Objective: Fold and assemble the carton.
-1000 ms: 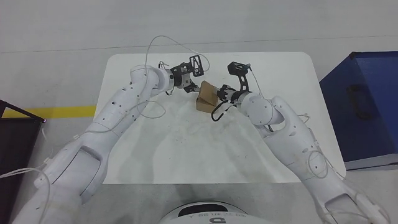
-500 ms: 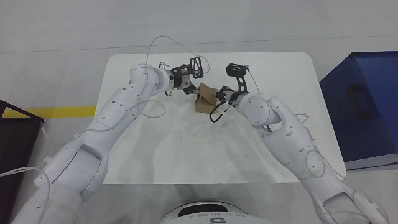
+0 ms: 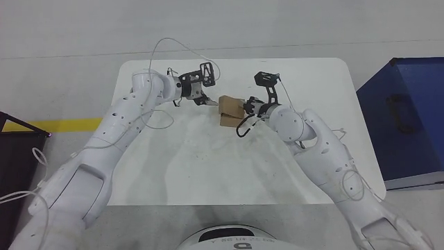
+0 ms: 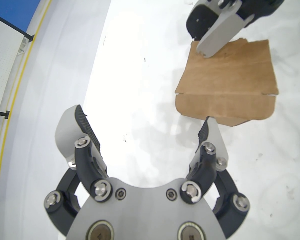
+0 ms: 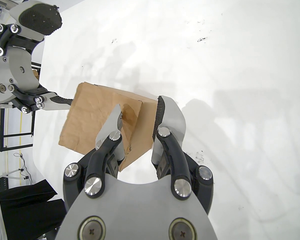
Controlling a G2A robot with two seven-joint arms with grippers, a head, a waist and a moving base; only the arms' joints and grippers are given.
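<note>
Brown cardboard carton [image 3: 229,110], partly folded; one creased panel lies flat, another tilts up beside it; it rests on the white tabletop [image 3: 208,173], toward the far side.

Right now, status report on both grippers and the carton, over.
Left gripper open, beside carton. Right gripper shut on carton's corner. Carton not yet assembled. Nothing blocking.
</note>
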